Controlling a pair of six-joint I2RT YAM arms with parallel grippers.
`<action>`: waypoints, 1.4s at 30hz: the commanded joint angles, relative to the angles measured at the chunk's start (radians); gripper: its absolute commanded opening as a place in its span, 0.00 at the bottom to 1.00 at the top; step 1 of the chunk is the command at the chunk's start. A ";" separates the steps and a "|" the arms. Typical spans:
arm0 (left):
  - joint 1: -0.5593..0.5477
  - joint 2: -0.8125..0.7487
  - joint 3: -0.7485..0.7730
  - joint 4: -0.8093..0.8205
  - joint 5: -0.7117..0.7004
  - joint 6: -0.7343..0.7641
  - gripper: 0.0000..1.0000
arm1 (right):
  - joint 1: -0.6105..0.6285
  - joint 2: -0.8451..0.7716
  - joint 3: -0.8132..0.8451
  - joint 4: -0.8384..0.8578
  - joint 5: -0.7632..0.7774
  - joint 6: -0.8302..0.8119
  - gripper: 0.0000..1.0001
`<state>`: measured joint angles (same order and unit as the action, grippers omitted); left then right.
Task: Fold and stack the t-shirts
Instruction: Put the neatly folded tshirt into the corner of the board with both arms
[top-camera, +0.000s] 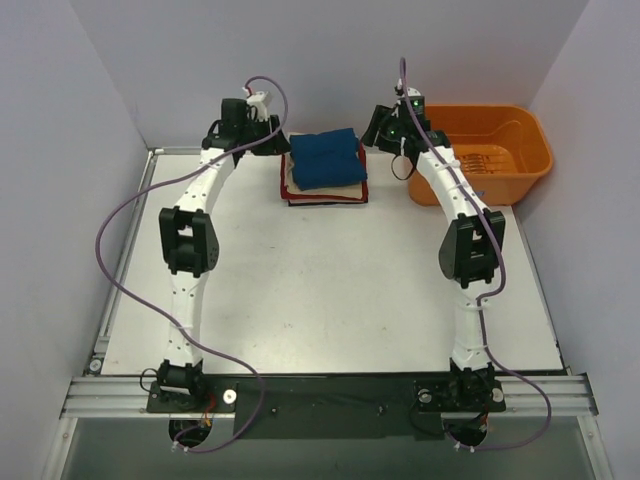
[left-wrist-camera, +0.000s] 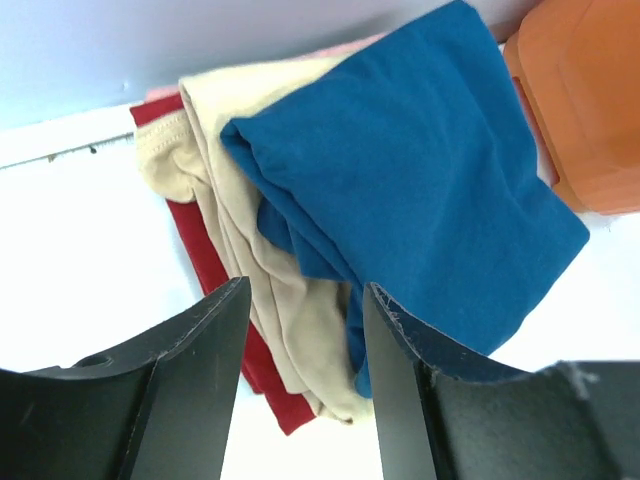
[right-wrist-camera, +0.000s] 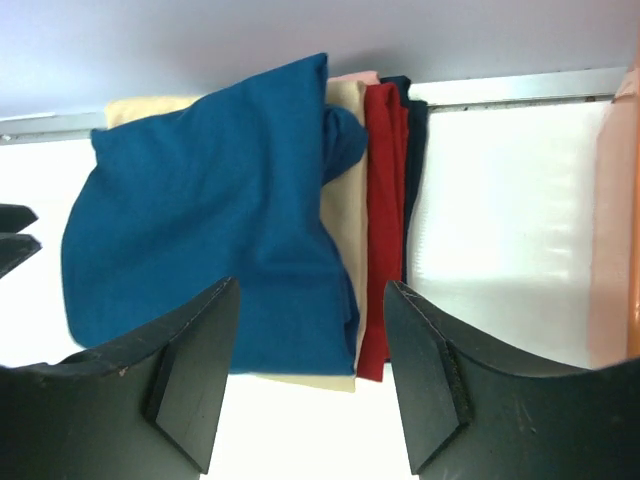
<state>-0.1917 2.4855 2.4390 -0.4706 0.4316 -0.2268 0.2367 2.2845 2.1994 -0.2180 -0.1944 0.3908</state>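
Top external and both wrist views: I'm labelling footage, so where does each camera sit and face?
Top external: above and behind, looking down at the white table; left arm and right arm show.
Left wrist: on the left arm, facing the folded blue cloth shirt; left pincer shows.
Right wrist: opposite side, same shirt; right pincer shows.
All share the blue shirt.

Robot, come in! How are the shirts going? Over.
Left gripper, right gripper: jaws open, empty. Blue t-shirt folded atop beige t-shirt and red t-shirt. Orange tub off to the side.
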 joint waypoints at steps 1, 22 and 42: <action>-0.017 -0.085 -0.095 -0.053 0.048 -0.026 0.58 | 0.003 -0.031 -0.090 -0.075 -0.068 0.000 0.56; -0.035 -0.313 -0.437 -0.014 0.061 -0.037 0.46 | -0.007 0.015 -0.159 -0.090 -0.197 0.079 0.30; -0.156 -0.247 -0.430 -0.034 0.016 0.023 0.62 | 0.010 -0.014 -0.159 -0.090 -0.227 0.086 0.02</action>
<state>-0.3603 2.1853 1.9209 -0.4995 0.4908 -0.2264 0.2371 2.3447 2.0354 -0.3027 -0.3988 0.4713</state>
